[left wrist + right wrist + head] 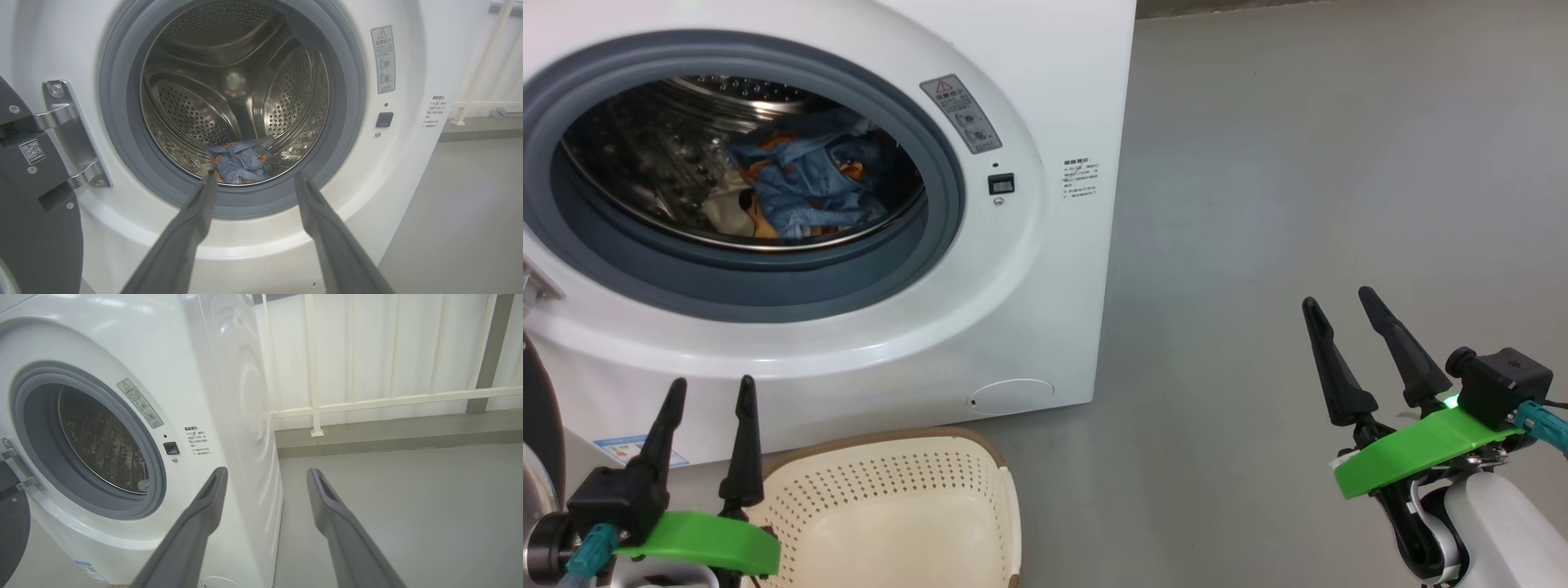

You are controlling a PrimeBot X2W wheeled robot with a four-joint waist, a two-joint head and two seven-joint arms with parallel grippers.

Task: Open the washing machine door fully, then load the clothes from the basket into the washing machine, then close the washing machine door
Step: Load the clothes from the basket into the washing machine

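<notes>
Standing wide apart with nothing between them, the two dark fingers of the left gripper (pixel 711 381) point up at the front of the washing machine (pixel 1045 327), low at the left of the head view. The right gripper (pixel 1338 296) hangs well apart to the right over bare grey floor (pixel 1298 163), its fingers equally wide and empty.

Just beside the left gripper, on the floor in front of the machine, stands the basket (pixel 890 490), cream with a brown rim. The part of it in view holds no garment (its near end is cut off by the picture's edge). Above it the round mouth of the machine is uncovered, ringed by a grey gasket (pixel 120 134). Low in the steel drum (pixel 229 81), near the front, lie the clothes (pixel 241 161), a crumpled light-blue bundle with orange-brown print. The washing machine door (pixel 32 245) is swung out to the left on its metal hinge (pixel 75 139), dark at the left edge of the left wrist view.

Judging from this, opening the door is done, and loading looks done too, as far as the basket can be seen. Closing the door is what remains, and neither gripper touches it yet.
</notes>
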